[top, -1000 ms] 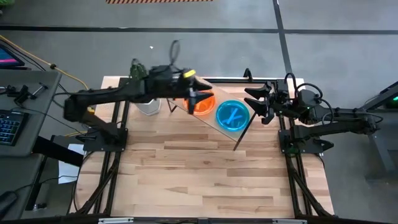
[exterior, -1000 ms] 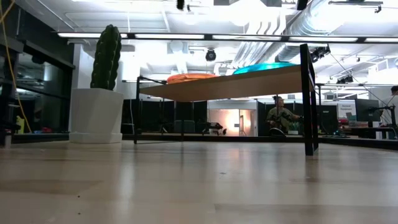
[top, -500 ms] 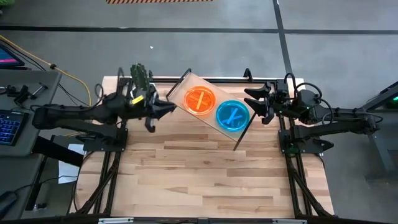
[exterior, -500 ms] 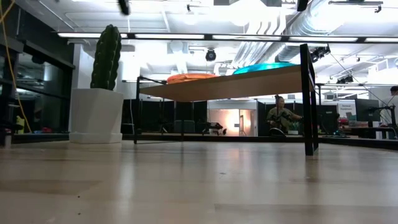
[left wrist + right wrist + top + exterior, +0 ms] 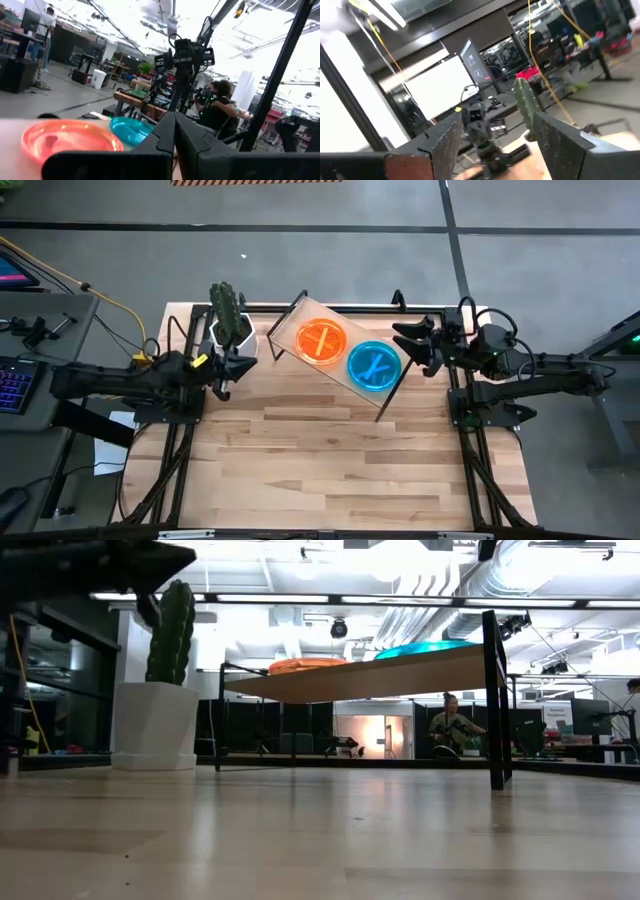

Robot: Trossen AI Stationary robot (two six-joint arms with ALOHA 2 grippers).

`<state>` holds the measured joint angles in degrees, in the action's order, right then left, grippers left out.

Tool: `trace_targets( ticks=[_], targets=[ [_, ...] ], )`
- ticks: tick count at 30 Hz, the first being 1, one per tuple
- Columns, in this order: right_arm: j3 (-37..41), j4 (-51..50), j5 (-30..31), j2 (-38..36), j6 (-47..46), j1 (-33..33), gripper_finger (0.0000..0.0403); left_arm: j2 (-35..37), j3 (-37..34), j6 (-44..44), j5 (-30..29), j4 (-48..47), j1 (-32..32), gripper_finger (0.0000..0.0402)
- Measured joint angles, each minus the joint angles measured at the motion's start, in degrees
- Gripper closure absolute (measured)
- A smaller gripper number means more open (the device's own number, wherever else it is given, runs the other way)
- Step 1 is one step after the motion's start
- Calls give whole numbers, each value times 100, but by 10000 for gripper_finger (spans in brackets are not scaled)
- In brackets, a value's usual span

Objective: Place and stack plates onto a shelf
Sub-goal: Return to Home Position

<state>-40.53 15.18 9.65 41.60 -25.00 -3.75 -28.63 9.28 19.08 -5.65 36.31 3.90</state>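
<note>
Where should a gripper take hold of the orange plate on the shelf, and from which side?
By its raised rim, coming down from above. The orange plate lies flat on the shelf, so only the rim offers an edge to pinch. Choose the side facing away from the blue plate, probably nearest the left gripper.

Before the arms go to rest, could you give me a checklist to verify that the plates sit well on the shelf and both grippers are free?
1. Orange plates lie on the shelf: ok.
2. Blue plates lie on the shelf beside the orange ones: ok.
3. Three plates in each stack: cannot tell.
4. Left gripper shut, empty, off the shelf, near the cactus: ok.
5. Right gripper open, empty, beside the shelf's end by the blue plates: ok.
</note>
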Motion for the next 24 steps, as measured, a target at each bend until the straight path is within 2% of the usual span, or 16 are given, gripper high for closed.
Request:
trace_targets(
  ticks=[3, 10, 13, 17, 20, 24],
  targets=[
    [0, -11, -3, 0, -473, 0, 169, 326, -310, 88, 2, 37, 0, 401],
    [0, -125, -242, 0, -517, 0, 169, 963, -870, 139, -1, 51, 2, 401],
    [0, -229, -243, -2, -540, 0, 169, 1154, -864, 123, 7, -343, 7, 401],
    [0, -489, -424, -6, -865, -2, 172, 1262, -859, 35, 47, -351, 7, 401],
    [0, -1059, -844, -84, -1108, 0, 198, 1258, -859, 30, 19, -440, 7, 401],
    [19, -2095, -1324, -323, -1043, 4, 278, 1254, -859, 30, 17, -598, 7, 401]
  ],
)
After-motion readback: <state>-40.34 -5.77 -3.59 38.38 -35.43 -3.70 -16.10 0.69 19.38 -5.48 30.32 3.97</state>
